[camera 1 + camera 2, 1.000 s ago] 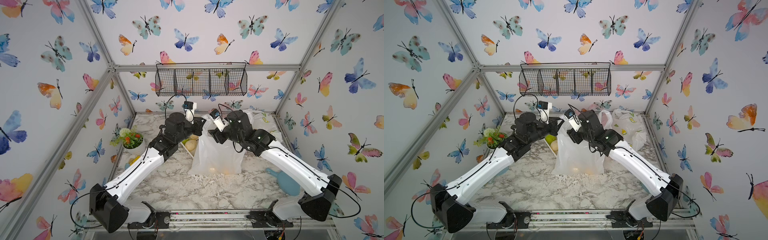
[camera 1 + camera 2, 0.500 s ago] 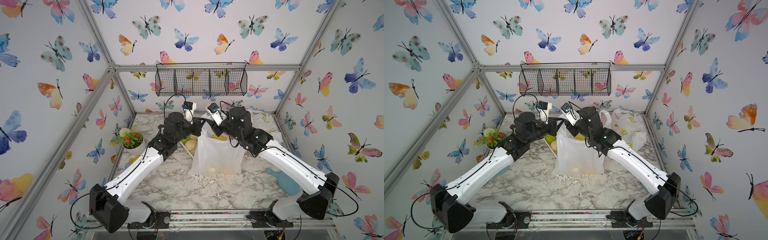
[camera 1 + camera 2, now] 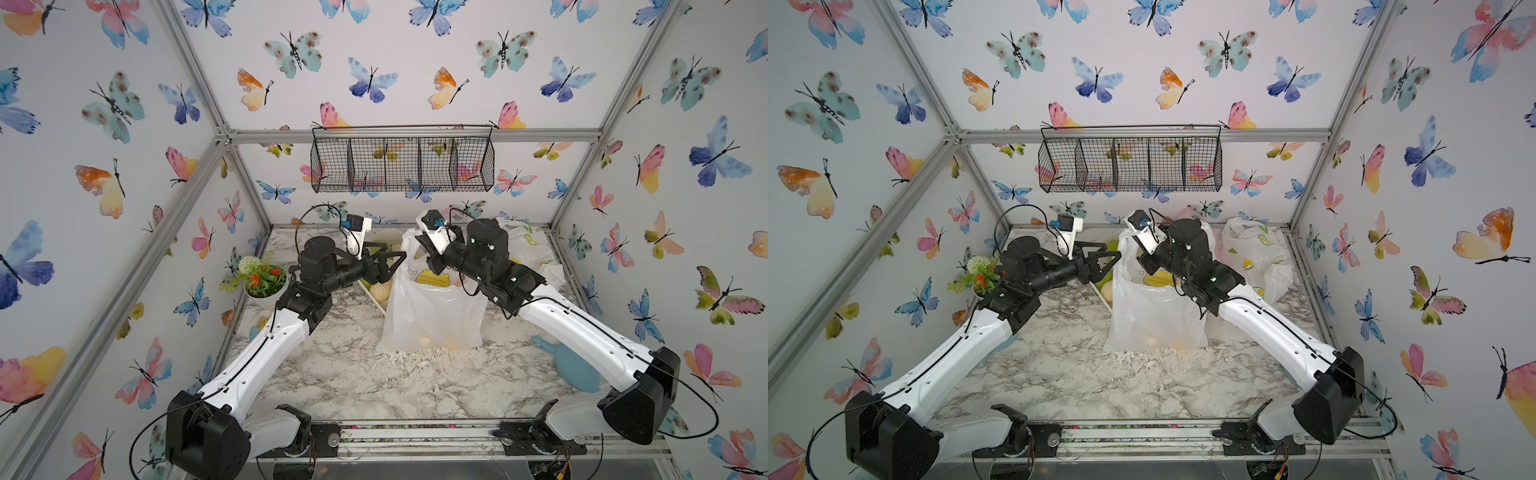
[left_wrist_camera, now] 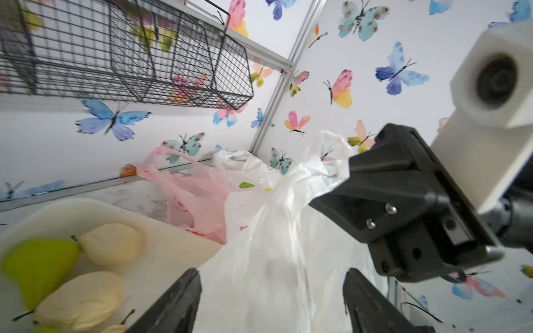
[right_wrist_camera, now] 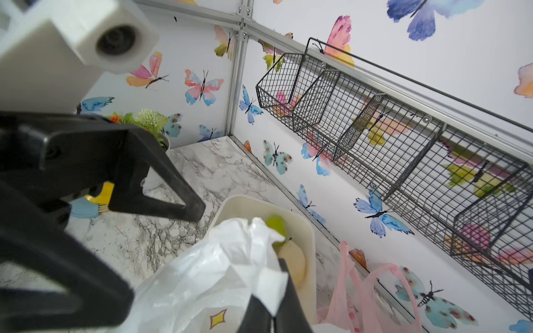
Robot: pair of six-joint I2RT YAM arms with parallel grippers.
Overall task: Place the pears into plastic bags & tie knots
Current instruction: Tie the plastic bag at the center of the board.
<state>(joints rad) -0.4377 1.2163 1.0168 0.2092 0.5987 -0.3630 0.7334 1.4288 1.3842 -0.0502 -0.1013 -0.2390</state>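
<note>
A white plastic bag (image 3: 432,316) (image 3: 1154,316) stands mid-table with pale pears (image 3: 424,340) at its bottom. My right gripper (image 5: 277,276) is shut on the bag's top handle strip, holding it up. My left gripper (image 4: 271,276) (image 3: 395,268) is open, its fingers either side of the bag's upper edge and gripping nothing. A green pear (image 4: 40,268) and cream pears (image 4: 112,245) lie in the white tray (image 4: 161,225) beside the bag. Behind it lie a pink bag (image 4: 199,199) and a lemon-print bag (image 3: 536,257). No knot shows.
A flower pot (image 3: 262,278) stands at the left wall. A blue paddle-shaped object (image 3: 577,365) lies under my right forearm. A wire basket (image 3: 401,164) hangs on the back wall above the bags. Bare marble spreads in front of the white bag.
My left gripper has opened and let go of the bag's top. My right gripper has moved to the bag's top and shut on its handle strip.
</note>
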